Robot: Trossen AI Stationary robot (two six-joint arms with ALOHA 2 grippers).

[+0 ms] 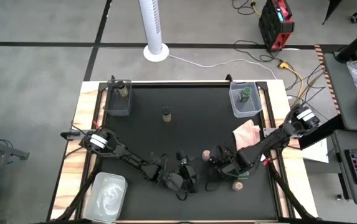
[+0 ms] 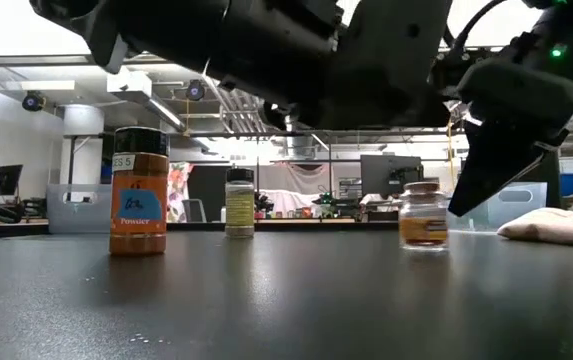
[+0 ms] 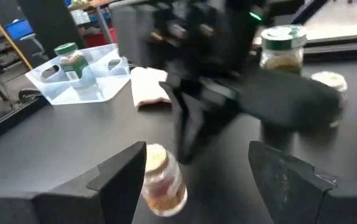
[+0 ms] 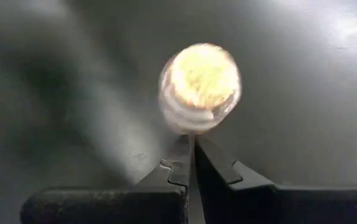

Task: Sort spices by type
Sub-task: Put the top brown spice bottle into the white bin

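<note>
A pinkish-brown-topped spice jar [image 1: 207, 153] [image 3: 162, 178] [image 4: 200, 87] stands upright on the black mat near the table's middle. My right gripper [image 1: 218, 163] [image 4: 190, 142] is shut and points down, its tips right beside this jar. My left gripper [image 1: 184, 180] [image 3: 194, 174] is open and level, and the jar stands just ahead of it, close to one finger. A dark-lidded orange jar [image 2: 138, 190] and a farther jar [image 1: 166, 114] [image 2: 239, 203] stand free. A green-lidded jar [image 1: 245, 94] sits in the far-right tub and a dark-lidded one [image 1: 123, 89] in the far-left tub. My right gripper's shut fingertips [image 4: 189, 149] come from above at the side wall of the pinkish-brown-topped jar [image 4: 190, 127]. I cannot tell whether they touch it. The jar stands upright on the mat.
A pink cloth [image 1: 248, 132] lies at the mat's right side. Another jar [image 1: 236, 185] stands near the right near corner. In the left wrist view a green-lidded jar [image 3: 282, 46] and a pale-lidded jar [image 3: 328, 81] show beyond the right arm. A clear tub [image 1: 106, 196] sits at the left near corner.
</note>
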